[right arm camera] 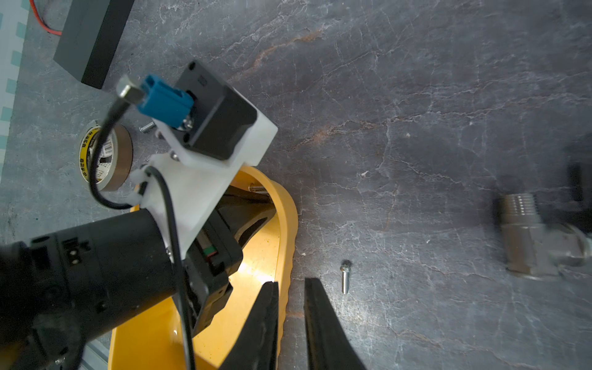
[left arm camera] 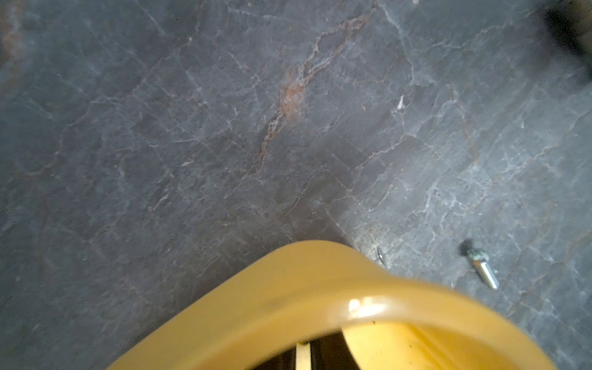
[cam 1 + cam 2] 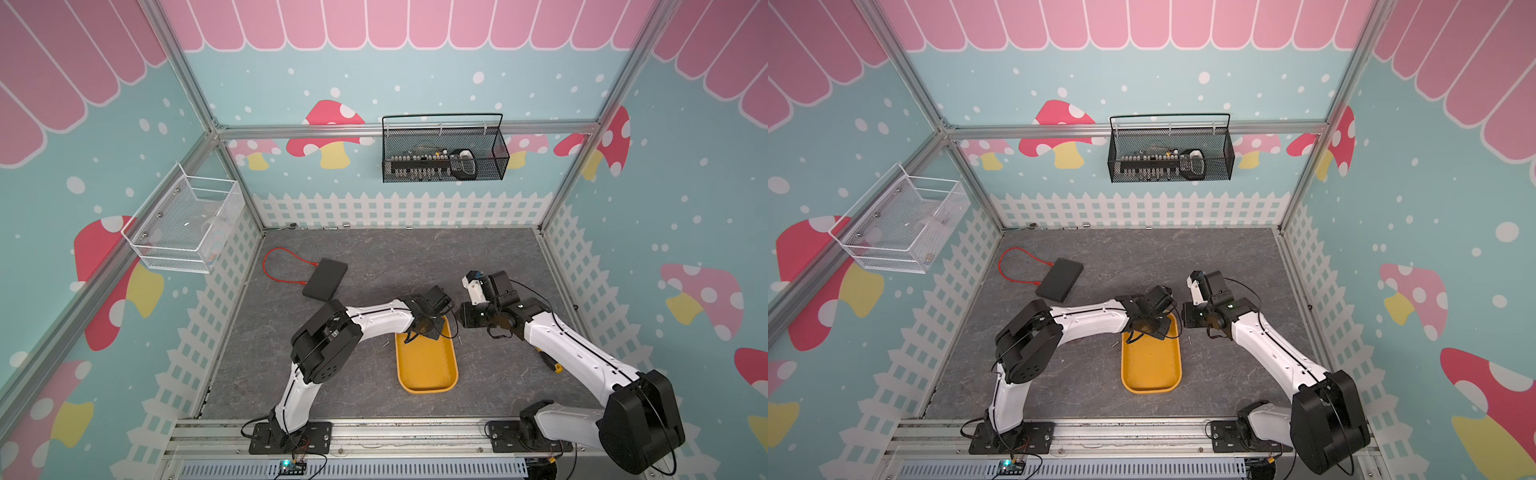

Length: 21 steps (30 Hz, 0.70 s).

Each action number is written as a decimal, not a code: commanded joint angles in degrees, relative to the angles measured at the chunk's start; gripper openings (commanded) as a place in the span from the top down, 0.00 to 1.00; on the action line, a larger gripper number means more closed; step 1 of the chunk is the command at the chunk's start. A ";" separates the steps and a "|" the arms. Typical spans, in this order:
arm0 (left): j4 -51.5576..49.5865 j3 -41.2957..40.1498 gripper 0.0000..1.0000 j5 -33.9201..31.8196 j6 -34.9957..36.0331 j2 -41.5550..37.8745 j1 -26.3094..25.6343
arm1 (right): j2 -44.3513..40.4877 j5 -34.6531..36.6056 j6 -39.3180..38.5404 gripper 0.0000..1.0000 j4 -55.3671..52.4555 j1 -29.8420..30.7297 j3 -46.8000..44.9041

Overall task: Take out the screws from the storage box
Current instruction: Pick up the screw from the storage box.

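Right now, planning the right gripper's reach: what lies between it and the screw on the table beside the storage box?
Nothing: in the right wrist view, only bare table separates the right gripper from that screw.

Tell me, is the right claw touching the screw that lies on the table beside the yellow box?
Apart. The right wrist view shows bare table between the right claw and the screw.
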 commanded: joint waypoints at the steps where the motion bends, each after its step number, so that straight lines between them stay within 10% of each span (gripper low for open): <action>1: -6.76 -1.51 0.98 1.59 0.70 4.24 -0.24 | -1.15 -0.56 -0.53 0.78 -1.46 -0.29 1.92; 21: -6.75 -1.78 1.00 7.56 -1.85 -16.17 3.42 | -1.90 -4.49 -2.20 0.80 -0.13 -0.13 3.33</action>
